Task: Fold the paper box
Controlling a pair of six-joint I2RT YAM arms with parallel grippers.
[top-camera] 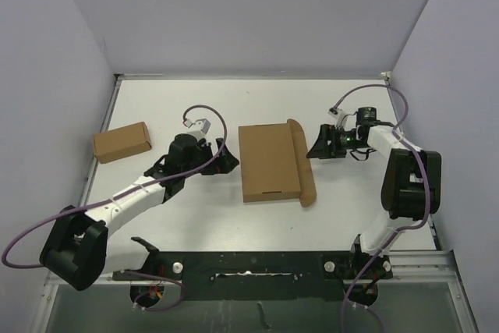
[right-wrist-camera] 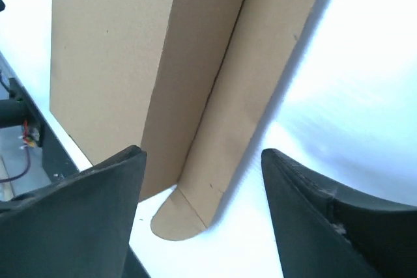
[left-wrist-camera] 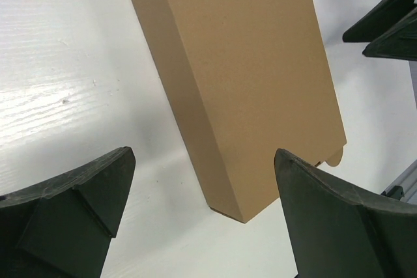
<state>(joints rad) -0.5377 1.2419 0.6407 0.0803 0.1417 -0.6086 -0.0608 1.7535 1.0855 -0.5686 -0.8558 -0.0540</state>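
Closing step is being worked, by the look of it. The paper box (top-camera: pixel 269 163) is being left flat on the table (top-camera: pixel 195 216), lid down, just ahead of the left gripper (top-camera: pixel 228 157) fingertips and just ahead of the right gripper (top-camera: pixel 315 144) fingertips, between the two. Both pairs of fingers are being held wide apart, with nothing pinched or touched. One long side flap (top-camera: pixel 304 165) is sticking out loose, nearest the right fingers (rounded tab at one end). Next move, as judged: flap being lifted and tucked by the right fingers, box being braced by the left.
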